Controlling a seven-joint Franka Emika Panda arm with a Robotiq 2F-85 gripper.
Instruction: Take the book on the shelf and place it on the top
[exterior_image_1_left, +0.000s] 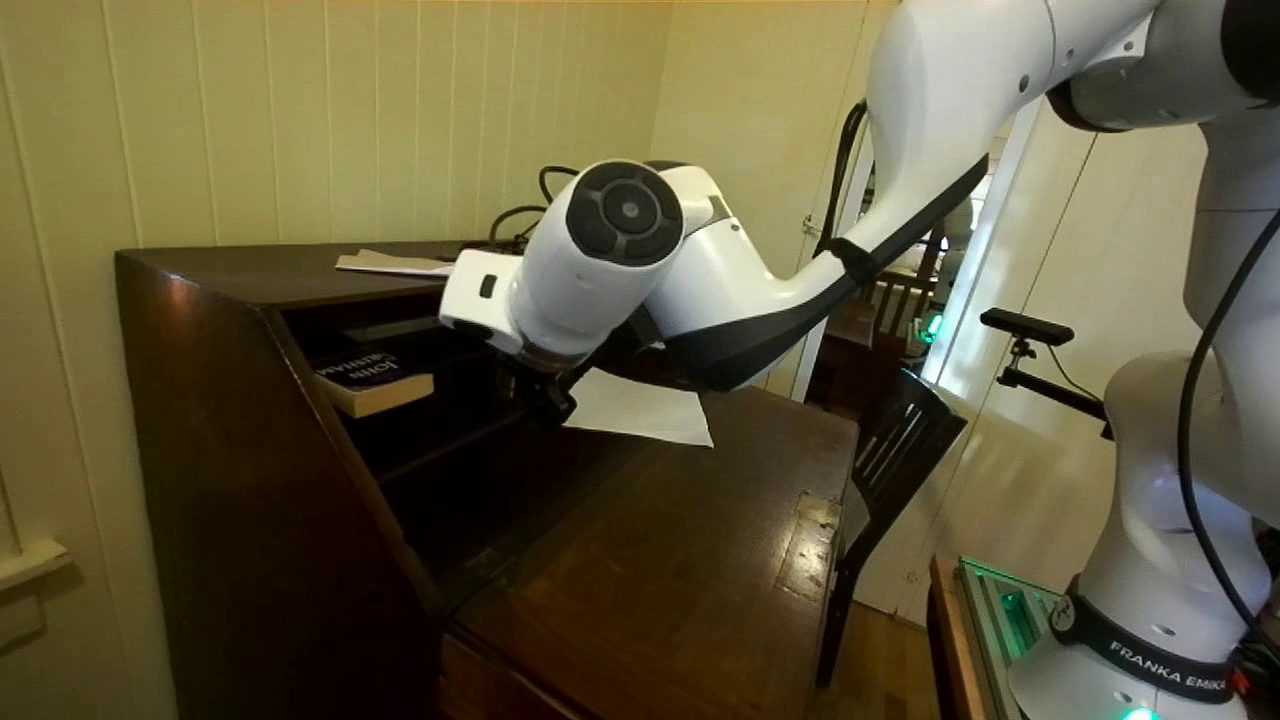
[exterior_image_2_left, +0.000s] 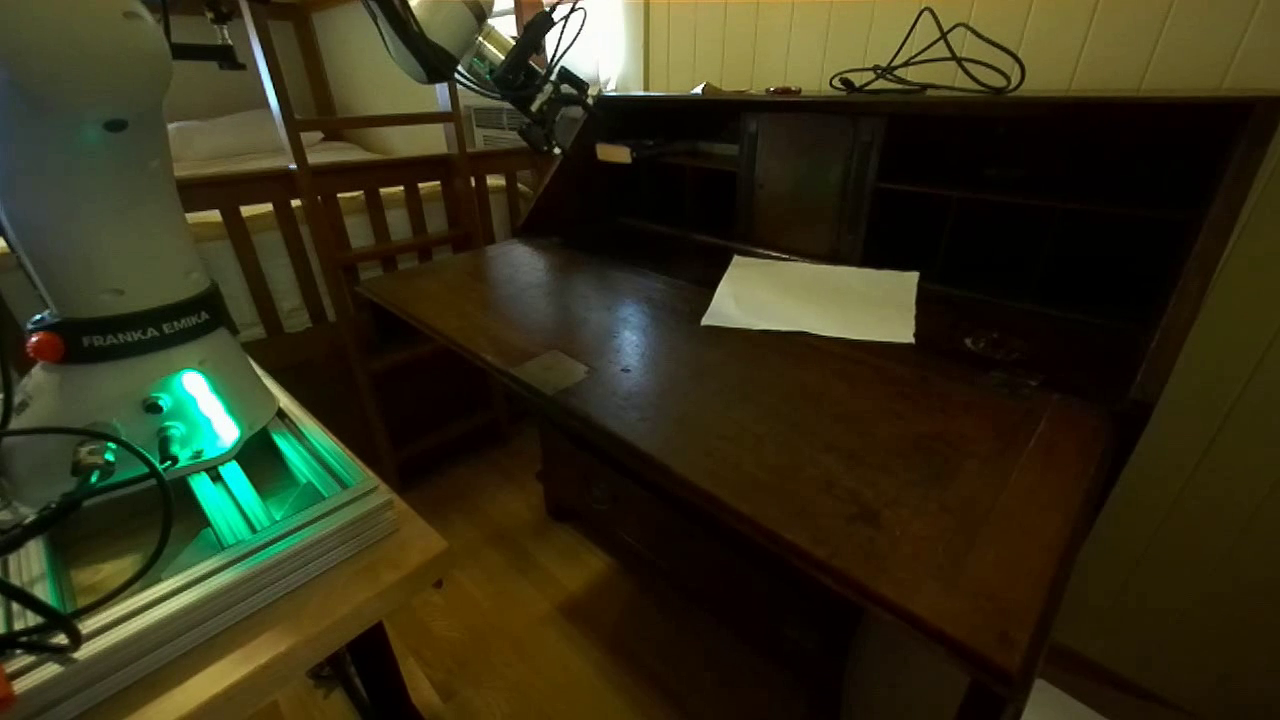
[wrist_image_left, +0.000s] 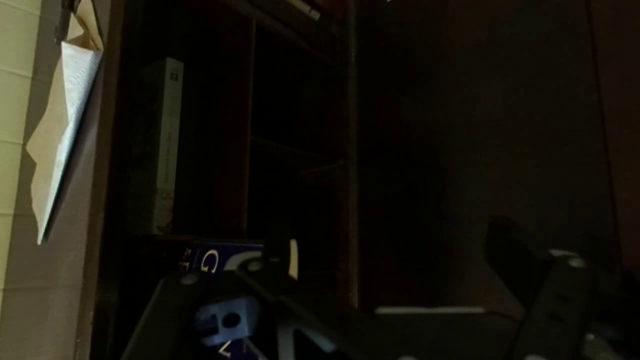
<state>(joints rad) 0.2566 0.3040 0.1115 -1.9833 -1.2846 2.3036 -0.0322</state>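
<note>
The book (exterior_image_1_left: 375, 385) lies in the upper cubbyhole at the desk's end, dark blue cover up, pale page edges sticking out. Its page edges also show in an exterior view (exterior_image_2_left: 614, 153). The wrist view shows part of its cover (wrist_image_left: 235, 248). The shelf (wrist_image_left: 248, 125) is a dark narrow ledge; the part under the book is hidden. The top (exterior_image_1_left: 250, 272) is the desk's uppermost board, also at the left of the wrist view (wrist_image_left: 86, 170). My gripper (wrist_image_left: 392, 240) is open and empty, in front of the cubbyholes; one finger overlaps the book in the wrist view. Contact cannot be told.
Folded papers (exterior_image_1_left: 395, 263) lie on the top, with a black cable (exterior_image_2_left: 930, 70). A white sheet (exterior_image_2_left: 815, 300) lies on the writing surface (exterior_image_1_left: 650, 540). A pale-spined volume (wrist_image_left: 170, 145) sits in the cubbyhole. A chair (exterior_image_1_left: 900, 450) stands by the desk.
</note>
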